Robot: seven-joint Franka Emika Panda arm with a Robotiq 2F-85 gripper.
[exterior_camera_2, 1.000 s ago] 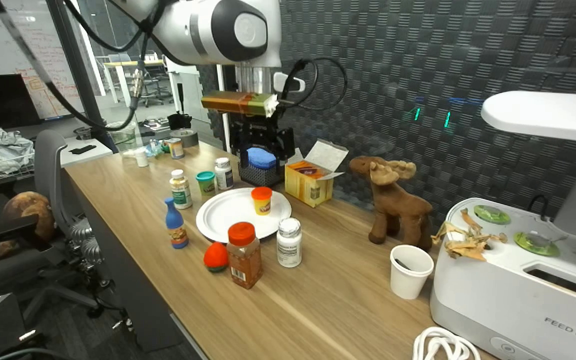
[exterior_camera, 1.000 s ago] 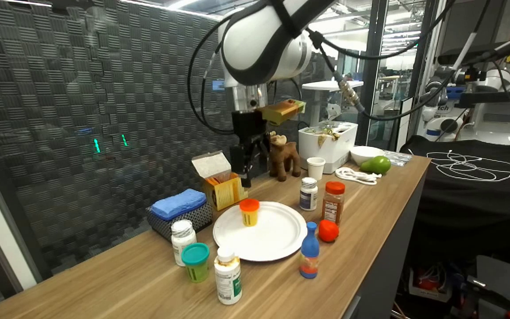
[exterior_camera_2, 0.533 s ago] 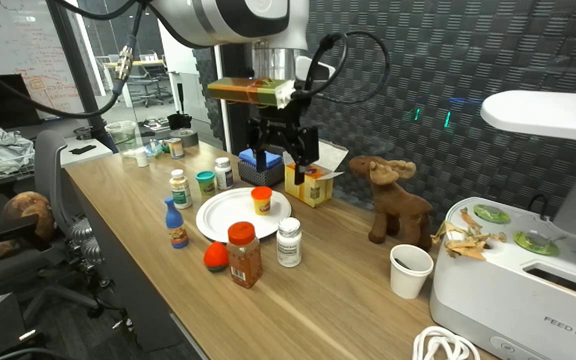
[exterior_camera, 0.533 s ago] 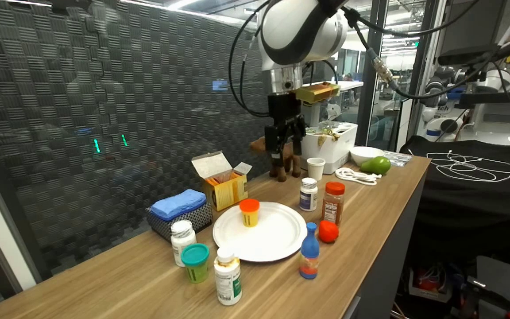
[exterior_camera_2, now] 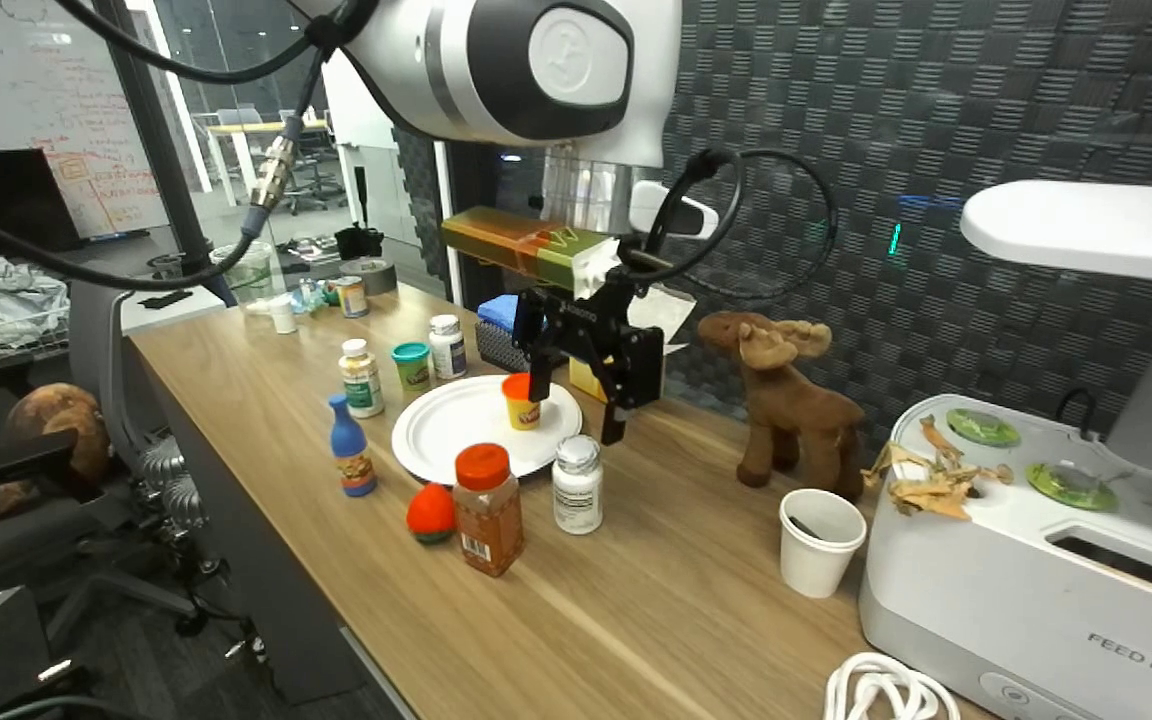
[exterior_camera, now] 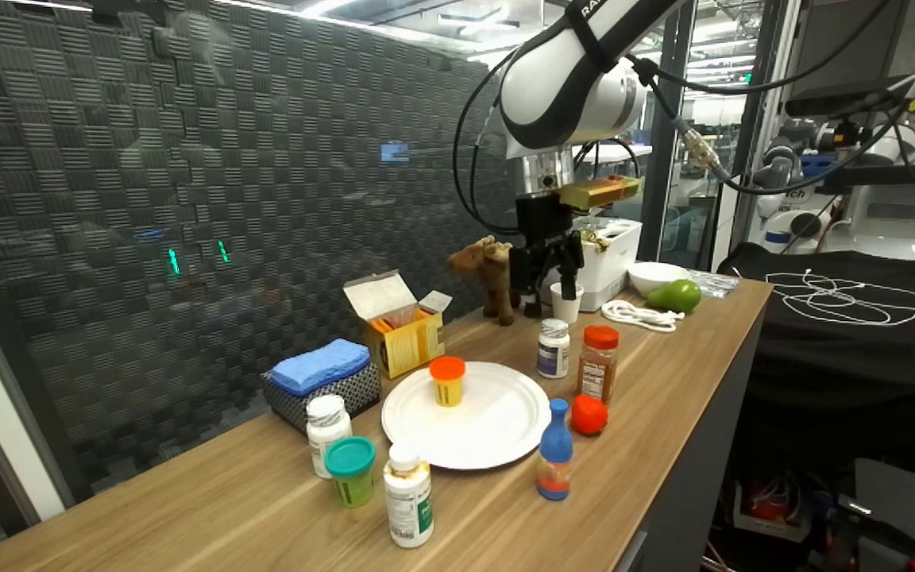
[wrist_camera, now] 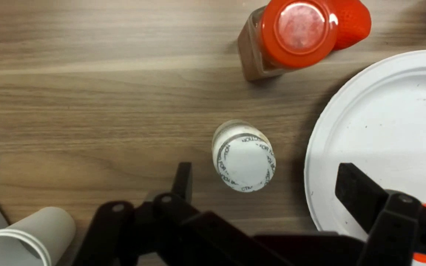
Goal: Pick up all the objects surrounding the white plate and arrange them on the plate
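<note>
Center the spread gripper (exterior_camera_2: 577, 407) over the nearest white bottle (wrist_camera: 246, 161) — lower straight, clear of the plate (wrist_camera: 314, 159) — then squeeze.

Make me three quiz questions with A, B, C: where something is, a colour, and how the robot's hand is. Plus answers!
1. Where is the yellow tub?
A: in the cup; B: on the plate; C: on the floor
2. What colour is the toy moose?
A: brown; B: pink; C: green
3. How is the robot's hand?
A: shut; B: squeezing the toy moose; C: open

Answers:
1 B, the plate is under it;
2 A, its body is brown;
3 C, its fingers stand apart in the wrist view.
</note>
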